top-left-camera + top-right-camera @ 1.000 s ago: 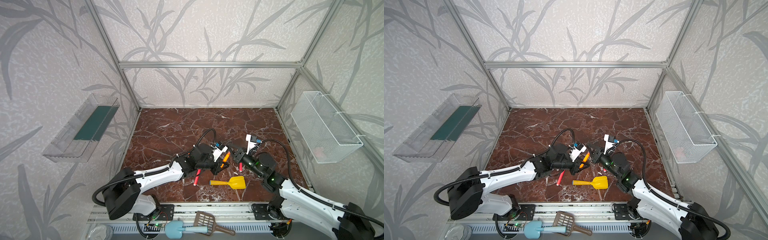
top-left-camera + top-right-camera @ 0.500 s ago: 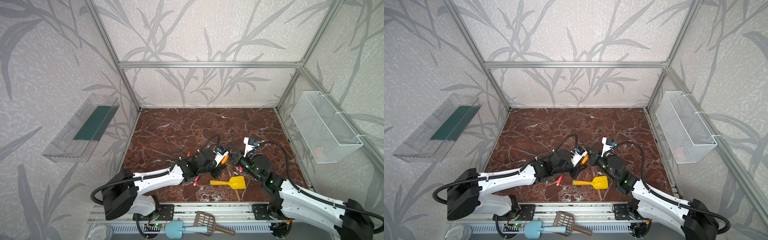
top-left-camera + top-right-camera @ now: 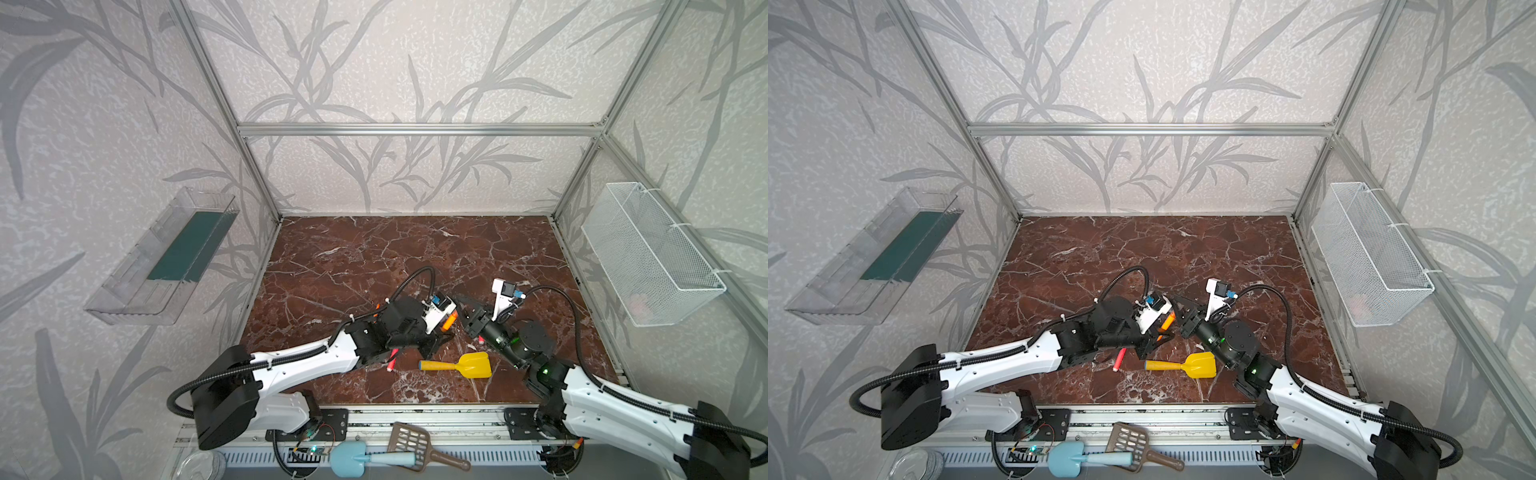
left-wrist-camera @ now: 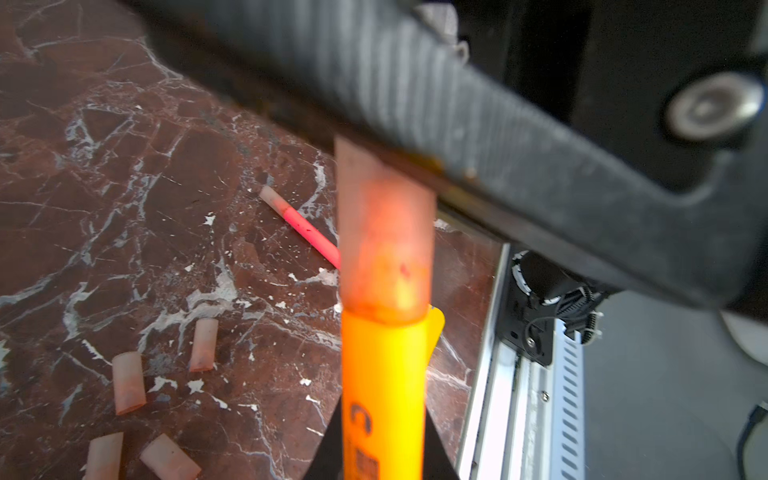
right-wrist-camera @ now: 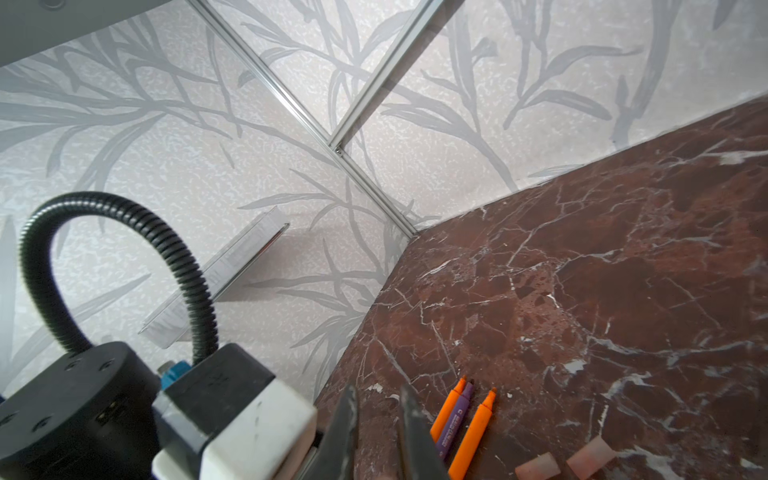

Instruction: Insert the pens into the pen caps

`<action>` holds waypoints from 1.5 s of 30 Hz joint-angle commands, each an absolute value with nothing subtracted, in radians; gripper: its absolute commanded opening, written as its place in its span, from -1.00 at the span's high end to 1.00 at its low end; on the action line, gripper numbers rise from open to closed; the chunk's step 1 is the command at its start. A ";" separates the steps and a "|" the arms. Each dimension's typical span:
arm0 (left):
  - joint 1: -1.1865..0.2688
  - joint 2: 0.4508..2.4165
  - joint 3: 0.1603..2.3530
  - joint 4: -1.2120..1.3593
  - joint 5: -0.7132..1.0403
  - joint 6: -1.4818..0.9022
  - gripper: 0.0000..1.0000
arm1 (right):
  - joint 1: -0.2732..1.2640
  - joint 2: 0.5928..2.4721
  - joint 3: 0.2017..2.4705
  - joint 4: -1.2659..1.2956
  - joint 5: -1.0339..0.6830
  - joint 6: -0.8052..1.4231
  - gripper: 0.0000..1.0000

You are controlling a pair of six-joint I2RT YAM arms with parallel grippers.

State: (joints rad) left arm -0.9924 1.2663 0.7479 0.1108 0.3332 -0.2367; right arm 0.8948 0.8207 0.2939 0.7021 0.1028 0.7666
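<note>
– How many pens?
– Six. Two orange pens (image 5: 473, 432) and one purple pen (image 5: 455, 419) lie side by side on the table (image 3: 374, 257); two red-pink pens lie apart; one orange pen (image 4: 384, 386) is held.
– And caps?
– Four loose caps (image 4: 204, 344), short, pinkish, translucent, lie together. One cap (image 4: 384, 232) covers the held pen's tip.
– The grippers?
– The left gripper (image 4: 382, 457) clamps that pen, the right gripper (image 5: 379, 390) pinches its cap, over the table's front.

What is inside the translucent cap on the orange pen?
Orange shows through the cap wall: the orange pen's front end sits inside. Its far end is hidden behind a black gripper finger.
</note>
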 commanded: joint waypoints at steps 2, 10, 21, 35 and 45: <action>-0.951 1.174 0.775 0.314 0.275 -0.281 1.00 | 0.936 0.809 0.269 0.536 -0.025 0.707 1.00; -0.991 1.205 0.727 0.382 0.300 -0.214 1.00 | 0.936 0.809 0.341 0.432 -0.005 0.695 0.99; -1.016 1.234 0.718 0.421 0.341 -0.206 1.00 | 0.935 0.843 0.396 0.379 0.059 0.692 0.67; -1.031 1.234 0.718 0.422 0.329 -0.212 1.00 | 0.936 0.912 0.444 0.402 0.059 0.696 0.49; -1.031 1.250 0.727 0.331 0.114 -0.245 0.32 | 0.921 0.879 0.441 0.279 0.210 0.657 0.88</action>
